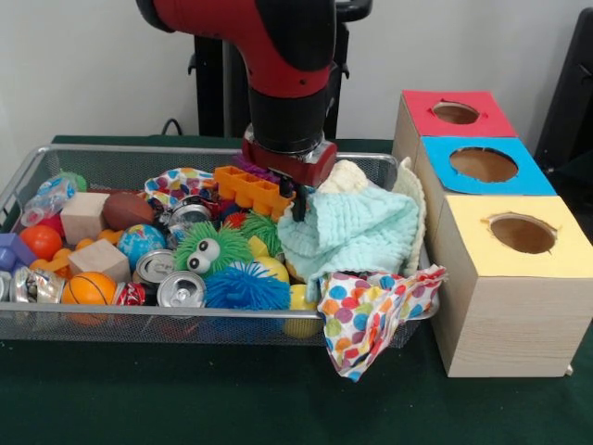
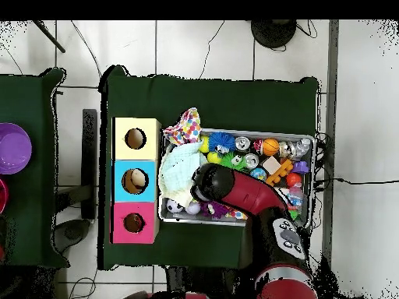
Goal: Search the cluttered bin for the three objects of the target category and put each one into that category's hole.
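My gripper hangs low in the wire bin, its tip at the left edge of a mint-green cloth. In the overhead view the red arm covers it. A cream cloth lies behind the mint one. A polka-dot cloth spills over the bin's front rim, and another lies at the back. Beside the bin stand three wooden boxes with holes, topped red, blue and yellow.
The bin's left half holds drink cans, an orange toy block, wooden cubes, spiky green and blue balls, and an orange ball. A pale thing shows inside the blue box's hole.
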Motion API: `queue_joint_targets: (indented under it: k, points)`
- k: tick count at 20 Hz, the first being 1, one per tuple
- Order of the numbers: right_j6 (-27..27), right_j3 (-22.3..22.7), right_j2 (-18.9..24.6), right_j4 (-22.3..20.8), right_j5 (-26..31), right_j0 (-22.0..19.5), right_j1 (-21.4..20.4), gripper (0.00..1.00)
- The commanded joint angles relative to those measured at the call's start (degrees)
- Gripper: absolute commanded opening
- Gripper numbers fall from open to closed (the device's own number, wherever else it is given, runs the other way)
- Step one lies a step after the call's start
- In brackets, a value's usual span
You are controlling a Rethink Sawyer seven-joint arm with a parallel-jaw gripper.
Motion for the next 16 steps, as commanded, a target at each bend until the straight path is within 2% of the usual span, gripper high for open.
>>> queue_joint_targets:
  k: [1, 3, 5, 10, 13, 16]
  points:
    - [10.5, 1.4, -0.6, 0.8, -0.6, 0.8, 0.2, 0.0]
    - [8.9, 0.4, -2.9, -0.5, 2.2, 1.0, -2.2, 0.0]
    - [5.5, -2.3, -5.1, -2.8, 5.5, 0.4, -4.1, 0.0]
    - [-0.7, -9.6, -8.5, -7.7, 11.7, -0.2, -5.7, 0.0]
    - [-2.5, -11.5, -8.5, -9.6, 15.0, -1.0, -6.6, 0.0]
    - [-2.7, -12.0, -8.2, -11.2, 15.7, -1.7, -7.6, 0.0]
